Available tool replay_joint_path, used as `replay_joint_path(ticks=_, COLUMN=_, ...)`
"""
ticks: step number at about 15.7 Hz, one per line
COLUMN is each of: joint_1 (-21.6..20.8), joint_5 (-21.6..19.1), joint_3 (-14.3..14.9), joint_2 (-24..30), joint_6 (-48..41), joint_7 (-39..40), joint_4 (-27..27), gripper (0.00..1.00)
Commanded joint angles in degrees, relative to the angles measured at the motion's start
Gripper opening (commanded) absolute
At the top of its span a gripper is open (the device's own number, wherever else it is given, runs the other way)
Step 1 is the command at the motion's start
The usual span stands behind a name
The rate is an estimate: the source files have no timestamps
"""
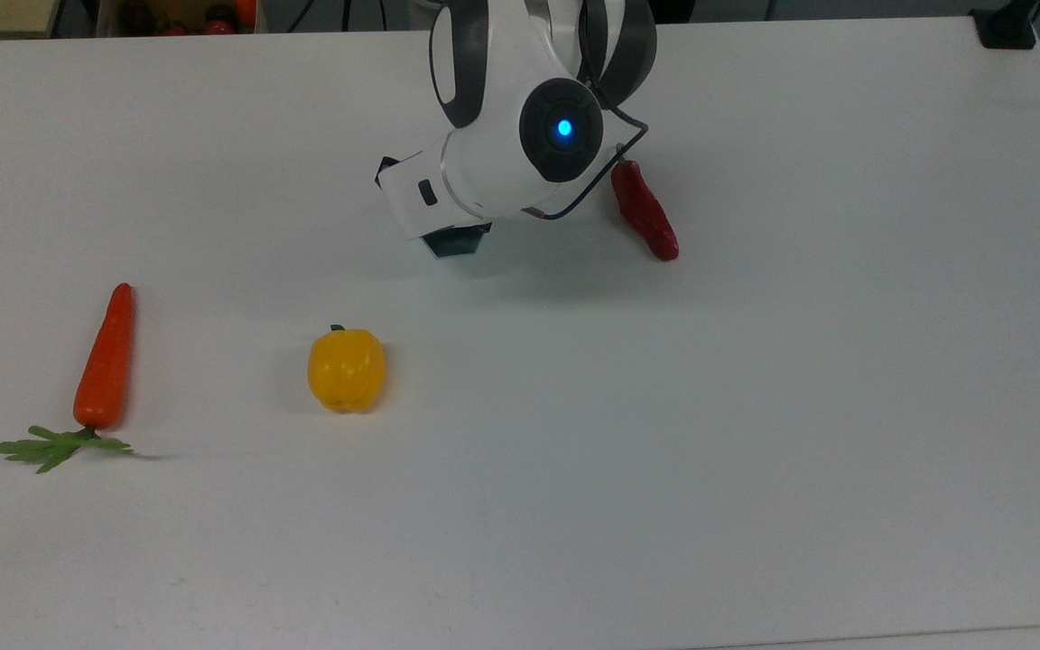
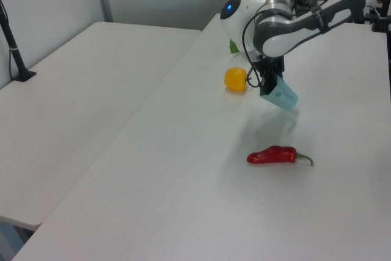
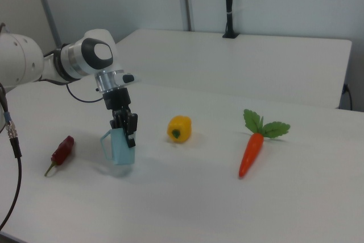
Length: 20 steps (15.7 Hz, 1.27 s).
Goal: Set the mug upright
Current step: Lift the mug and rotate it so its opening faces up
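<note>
Top view: the mug (image 1: 455, 242) peeks from under the arm; left view: the gripper (image 2: 269, 84) grips its rim, mug tilted, clear of the table (image 2: 183, 200); right view: near upright, lifted; early release could topple it.

Overhead view; two opposite oblique table (image 1: 755, 451) views.

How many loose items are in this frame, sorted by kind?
Vegetables: 3, namely the carrot, the yellow pepper and the red chilli
Mugs: 1, the mug, held in the gripper
Total: 4
</note>
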State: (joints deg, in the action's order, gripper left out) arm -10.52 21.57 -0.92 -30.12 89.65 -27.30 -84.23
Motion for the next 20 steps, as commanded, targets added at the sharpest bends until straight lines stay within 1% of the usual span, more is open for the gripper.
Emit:
replay_joint_path(ticks=1, joint_1=1.03, joint_5=-4.07, joint_3=0.22, joint_2=3.22, joint_6=2.19, joint_7=3.22, joint_4=-1.46, gripper=0.00)
replay_joint_path(ticks=3, joint_1=1.56, joint_5=-5.92, joint_3=0.04, joint_2=4.80, joint_6=3.51, joint_7=4.61, joint_4=-0.85, gripper=0.00)
replay_joint_path(ticks=5, joint_1=2.17, joint_5=-7.94, joint_3=-0.05, joint_2=7.43, joint_6=6.40, joint_7=8.47, joint_4=-1.46, gripper=0.00)
replay_joint_path(ticks=6, joint_1=3.39, joint_5=-10.04, joint_3=-0.13, joint_2=8.92, joint_6=7.72, joint_7=12.93, joint_4=-2.33, gripper=0.00)
replay_joint_path(ticks=7, joint_1=4.45, joint_5=-13.02, joint_3=-0.22, joint_2=10.33, joint_6=9.13, joint_7=18.02, joint_4=-2.77, gripper=0.00)
replay_joint_path(ticks=8, joint_1=5.07, joint_5=-15.31, joint_3=-0.14, joint_2=11.30, joint_6=10.45, joint_7=21.55, joint_4=-3.13, gripper=0.00)
replay_joint_path(ticks=9, joint_1=5.68, joint_5=-16.38, joint_3=-0.22, joint_2=11.75, joint_6=12.03, joint_7=23.59, joint_4=-3.39, gripper=0.00)
replay_joint_path(ticks=11, joint_1=7.00, joint_5=-17.00, joint_3=-0.40, joint_2=11.84, joint_6=15.71, joint_7=26.84, joint_4=-3.66, gripper=0.00)
replay_joint_path(ticks=13, joint_1=8.76, joint_5=-20.67, joint_3=-0.40, joint_2=12.27, joint_6=19.32, joint_7=33.06, joint_4=-4.44, gripper=0.00)
replay_joint_path(ticks=14, joint_1=9.46, joint_5=-22.61, joint_3=-0.31, joint_2=12.89, joint_6=21.69, joint_7=36.75, joint_4=-5.84, gripper=0.00)
replay_joint_path(ticks=16, joint_1=10.69, joint_5=-23.77, joint_3=-0.48, joint_2=14.64, joint_6=27.13, joint_7=43.18, joint_4=-10.22, gripper=0.00)
replay_joint_path(ticks=18, joint_1=12.01, joint_5=-23.77, joint_3=-2.06, joint_2=16.84, joint_6=32.67, joint_7=49.94, joint_4=-15.76, gripper=0.00)
replay_joint_path(ticks=20, joint_1=14.82, joint_5=-23.86, joint_3=-4.51, joint_2=18.69, joint_6=36.20, joint_7=57.93, joint_4=-19.99, gripper=0.00)
